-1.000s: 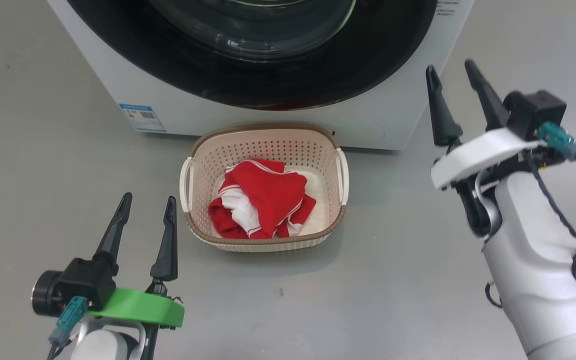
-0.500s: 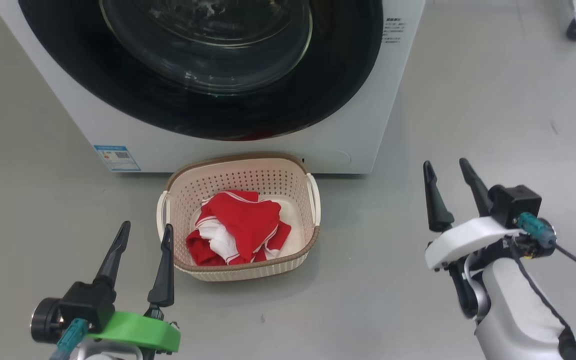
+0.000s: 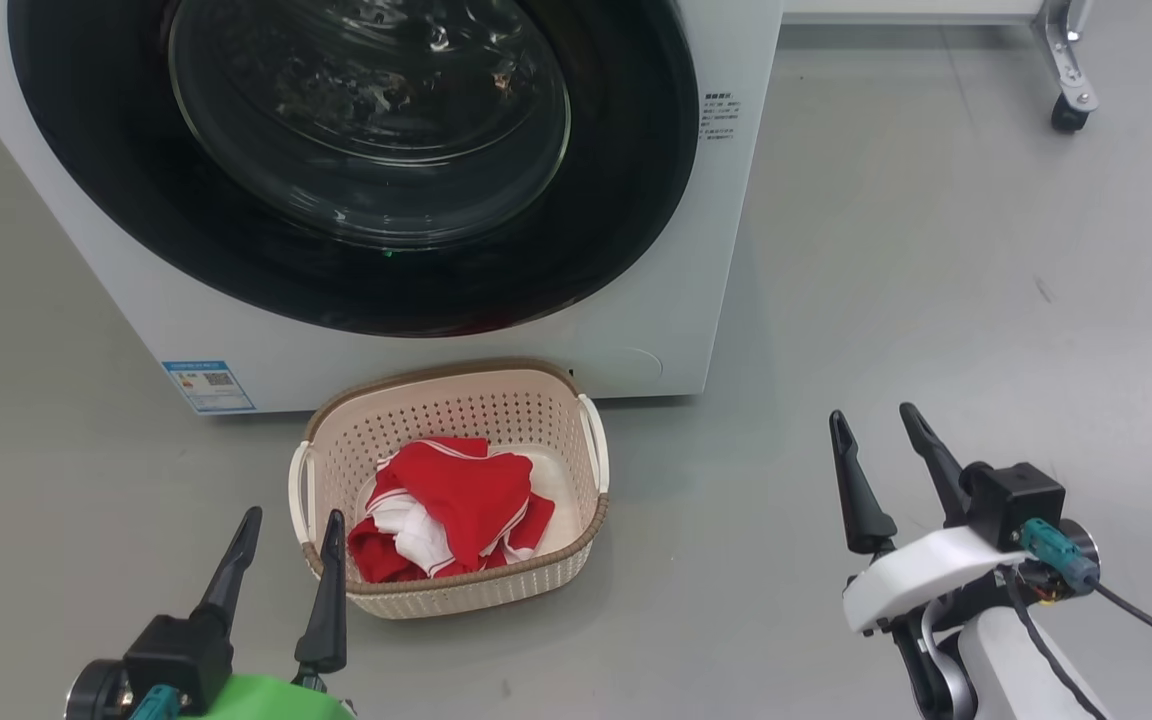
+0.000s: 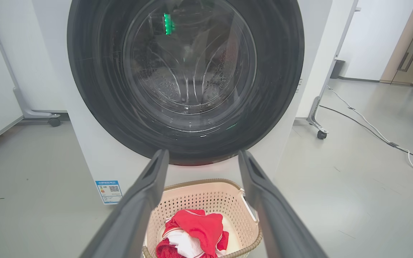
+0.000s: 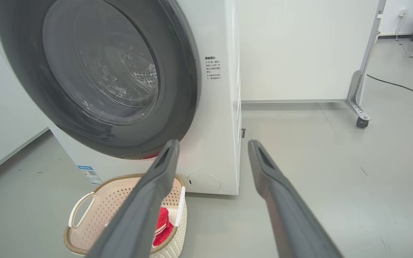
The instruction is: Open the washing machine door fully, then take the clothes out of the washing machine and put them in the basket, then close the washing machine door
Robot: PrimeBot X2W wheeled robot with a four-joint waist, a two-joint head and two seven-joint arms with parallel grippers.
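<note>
- The washer [image 3: 586, 340] fills the upper left of the head view, white, standing on the grey floor [image 3: 936, 300].
- Its door [image 3: 366, 130] is shut against the front. A glossy black rim rings the clear glass bowl, and the perforated steel drum [image 4: 192, 86] shows through the glass in the left wrist view.
- A faint red glint sits on the rim's lowest edge.
- A blue label [image 3: 208, 385] is at the washer's lower left corner. Small printed text [image 3: 718, 115] runs down the white strip right of the door.
- The basket [image 3: 476, 415] stands upright on the floor at lower centre, just in front of the washer and below the door's bottom edge.
- The clothes [image 3: 456, 500] lie bunched inside the basket, red with white stripes, lower than its brown rim.
- The left gripper [image 3: 293, 515] is at the lower left of the head view, jaws released and empty. Its inner finger overlaps the basket's near left corner; whether they touch cannot be told.
- In the left wrist view its two fingers frame the basket and point toward the door's lower rim.
- The right gripper [image 3: 873, 412] is at the lower right, well apart from the basket, jaws released and empty.
- In the right wrist view its fingers point toward the washer's right front corner, with the basket at lower left.
- A caster [image 3: 1066, 112] is at the upper right of the head view. A cable [image 4: 387, 142] trails across the floor at the right of the left wrist view.
</note>
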